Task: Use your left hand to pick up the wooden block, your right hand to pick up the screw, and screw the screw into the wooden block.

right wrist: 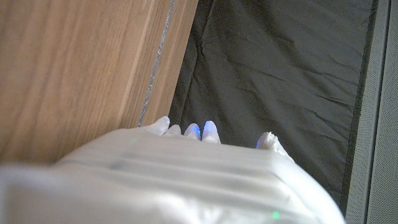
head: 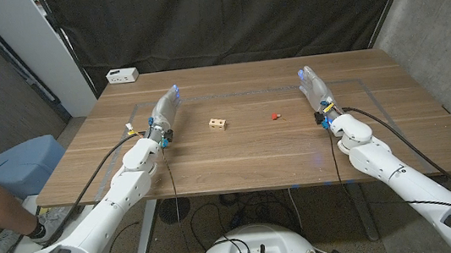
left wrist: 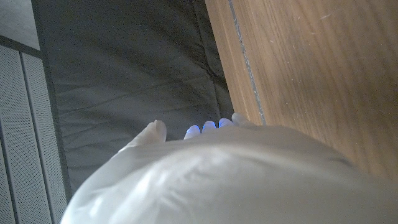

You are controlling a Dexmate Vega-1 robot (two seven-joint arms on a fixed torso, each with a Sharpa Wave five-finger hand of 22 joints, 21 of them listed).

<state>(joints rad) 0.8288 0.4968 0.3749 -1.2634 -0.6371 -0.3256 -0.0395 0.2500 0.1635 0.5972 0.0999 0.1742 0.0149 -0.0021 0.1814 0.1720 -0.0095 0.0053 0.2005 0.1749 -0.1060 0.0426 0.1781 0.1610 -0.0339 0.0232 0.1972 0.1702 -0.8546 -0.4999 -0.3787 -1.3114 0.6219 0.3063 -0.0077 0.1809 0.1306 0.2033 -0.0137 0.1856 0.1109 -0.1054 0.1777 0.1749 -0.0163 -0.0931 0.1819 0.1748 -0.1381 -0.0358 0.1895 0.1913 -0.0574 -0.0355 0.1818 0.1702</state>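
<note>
Wooden block (head: pixel 218 124) and red screw (head: pixel 274 115) are seen on the table (head: pixel 237 155) between the left robot hand (head: pixel 164 110) and right robot hand (head: pixel 315 88), both empty with fingers extended.

A small, pale wooden block (head: pixel 218 125) sits on the bench near its middle, resting squarely on one face, with what look like dark holes in the side turned toward the robot. To its right, well apart from it, lies the screw (head: pixel 274 115), a tiny red piece, too small to make out its thread or which way it points.
</note>
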